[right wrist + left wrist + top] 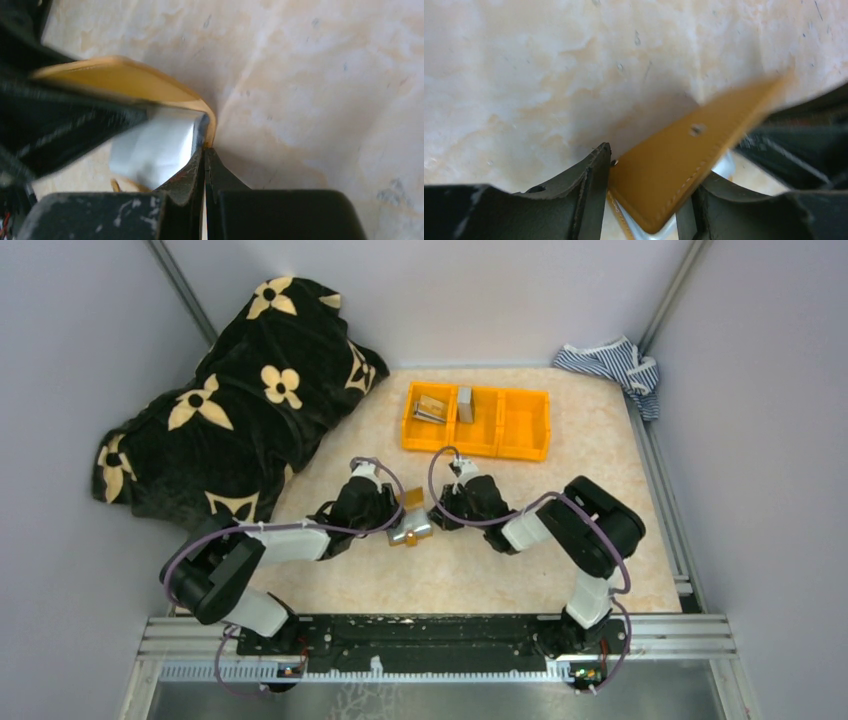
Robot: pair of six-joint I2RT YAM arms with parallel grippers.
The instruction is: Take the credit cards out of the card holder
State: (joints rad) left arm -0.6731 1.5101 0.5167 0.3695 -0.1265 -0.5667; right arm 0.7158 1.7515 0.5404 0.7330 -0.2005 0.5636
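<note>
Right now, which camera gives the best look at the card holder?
The left wrist view: the card holder is large and close, tan outside, stitching and snap clear. The right wrist view shows only its curved edge and pale inside, blurred. The top view shows only a small distant patch.

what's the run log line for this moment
left fingers: part open around holder | right fingers: shut, tips at holder's edge | holder: partly open, pale inside showing
</note>
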